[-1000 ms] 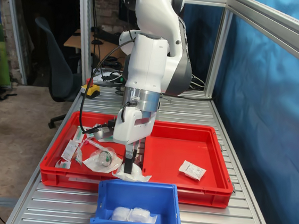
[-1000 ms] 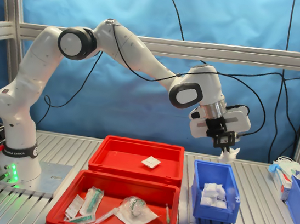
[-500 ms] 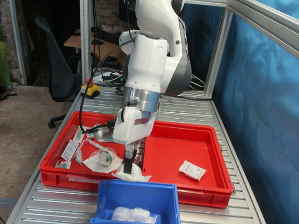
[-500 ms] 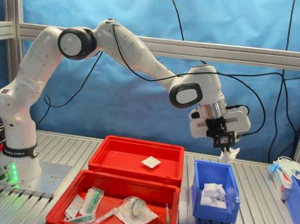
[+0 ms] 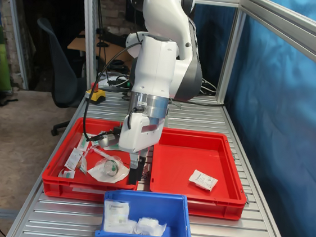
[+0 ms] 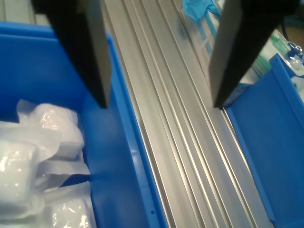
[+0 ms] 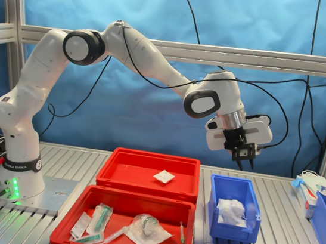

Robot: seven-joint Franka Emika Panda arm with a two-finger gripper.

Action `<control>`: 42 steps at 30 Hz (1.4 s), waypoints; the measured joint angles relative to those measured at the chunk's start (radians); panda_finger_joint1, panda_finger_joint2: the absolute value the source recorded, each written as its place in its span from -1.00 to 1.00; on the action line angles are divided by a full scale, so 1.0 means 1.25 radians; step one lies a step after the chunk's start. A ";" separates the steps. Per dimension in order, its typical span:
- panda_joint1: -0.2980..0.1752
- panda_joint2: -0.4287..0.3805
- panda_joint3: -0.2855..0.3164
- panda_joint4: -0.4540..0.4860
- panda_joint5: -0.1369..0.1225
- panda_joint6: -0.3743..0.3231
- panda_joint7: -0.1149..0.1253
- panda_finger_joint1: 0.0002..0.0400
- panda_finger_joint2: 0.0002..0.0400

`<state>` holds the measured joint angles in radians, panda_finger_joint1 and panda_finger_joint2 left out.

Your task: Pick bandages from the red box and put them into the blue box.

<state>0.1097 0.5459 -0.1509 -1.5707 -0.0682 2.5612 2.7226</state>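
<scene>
Since half a second ago the white packet has left the hand, which now hangs released and empty above the blue box. It lies with the other bandages there. One flat packet remains in the far red box; it looks light, thin and crinkly, best pinched across its edges.
</scene>
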 joint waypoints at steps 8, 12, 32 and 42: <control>0.000 0.000 0.000 0.000 0.000 0.000 0.000 -0.14 -0.14; 0.000 0.000 -0.001 0.000 0.000 0.000 0.000 0.11 0.11; 0.023 -0.003 -0.005 0.000 0.000 0.000 0.000 0.98 0.98; 0.050 -0.040 0.012 -0.004 0.000 0.000 -0.016 1.00 1.00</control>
<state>0.1725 0.4955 -0.1357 -1.5760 -0.0682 2.5613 2.7020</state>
